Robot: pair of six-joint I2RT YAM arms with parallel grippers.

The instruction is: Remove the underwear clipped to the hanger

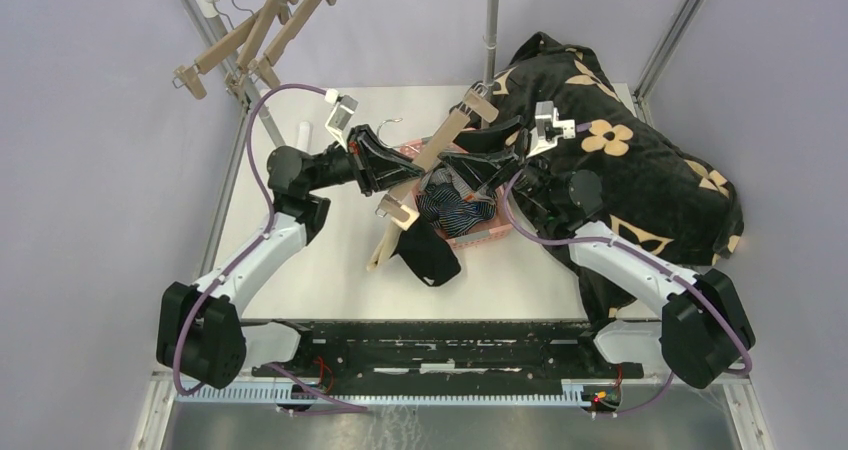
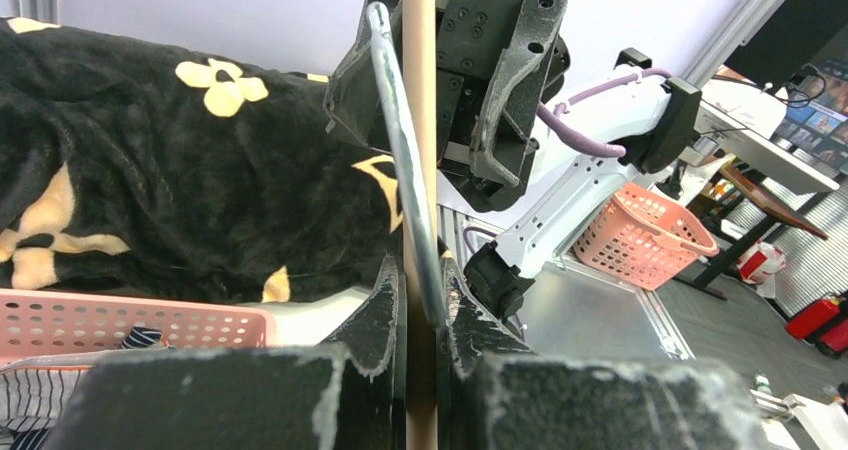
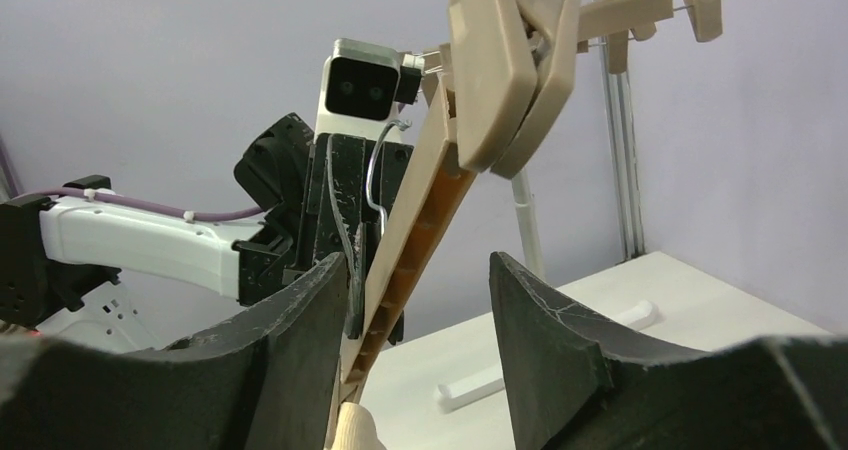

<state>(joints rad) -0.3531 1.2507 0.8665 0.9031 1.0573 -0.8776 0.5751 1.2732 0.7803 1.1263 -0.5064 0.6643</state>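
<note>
One navy underwear [image 1: 455, 207] with thin pale stripes lies bunched in the single pink basket [image 1: 485, 233]. One plain black underwear [image 1: 428, 255] hangs from the lower end of the tilted wooden hanger [image 1: 440, 145]. The left gripper [image 1: 395, 173] clamps that hanger. The right gripper [image 1: 476, 169] is spread wide beside it, near one flowered blanket [image 1: 650, 180].

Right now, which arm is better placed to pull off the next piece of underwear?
Right. The left tool is shut on the hanger, steadying it. The right tool is open with nothing gripped, straddling the bar, so it looks free to reach the black underwear on the hanger's lower end.
</note>
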